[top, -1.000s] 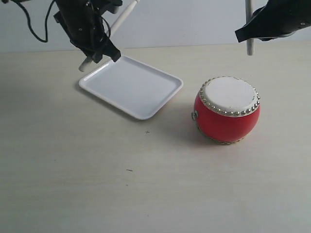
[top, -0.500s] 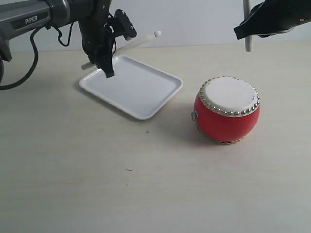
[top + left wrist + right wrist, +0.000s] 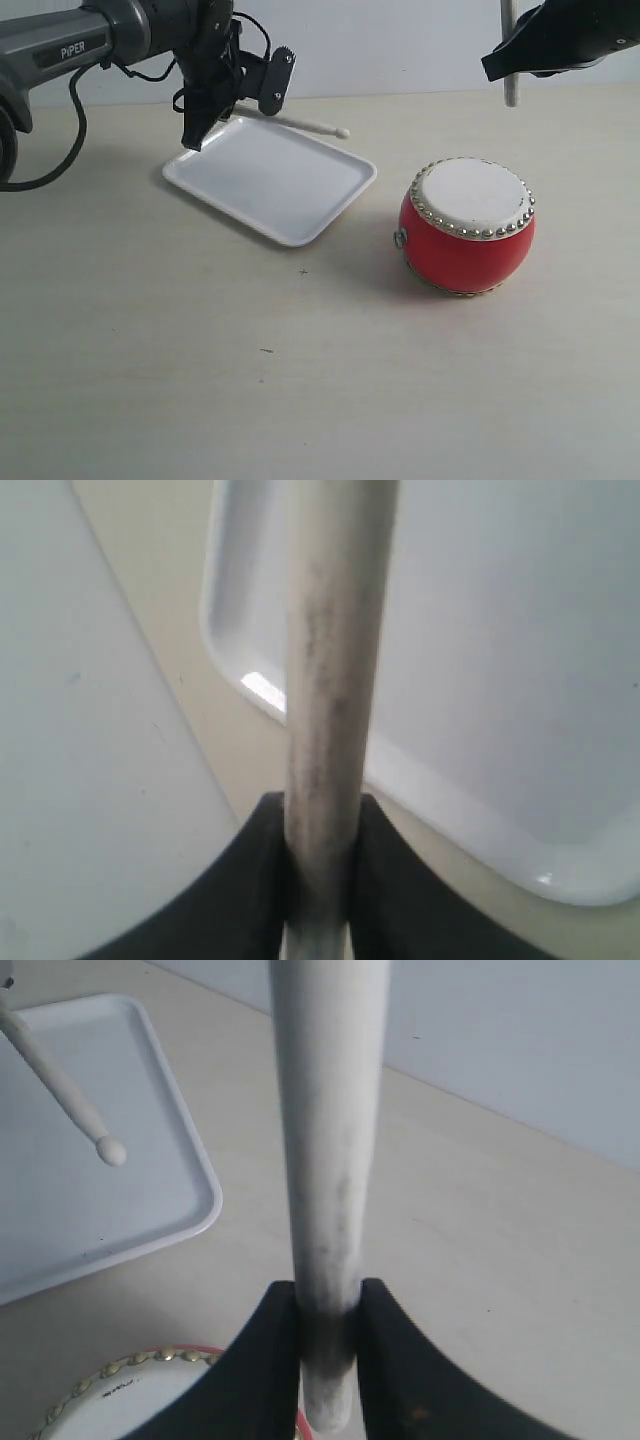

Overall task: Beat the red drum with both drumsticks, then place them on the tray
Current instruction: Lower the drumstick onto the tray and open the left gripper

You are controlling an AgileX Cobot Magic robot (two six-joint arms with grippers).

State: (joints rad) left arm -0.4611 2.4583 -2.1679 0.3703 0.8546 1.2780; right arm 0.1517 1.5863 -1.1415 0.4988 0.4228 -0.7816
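Drumstick [image 3: 310,125] juts from left pincer [image 3: 320,825] above tray [image 3: 270,180].

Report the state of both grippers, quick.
Left gripper: shut on a drumstick.
Right gripper: shut on the other drumstick, held upright.

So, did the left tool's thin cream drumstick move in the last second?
Yes: that drumstick swung down, tip now low, by the far rim of the white rectangular tray.
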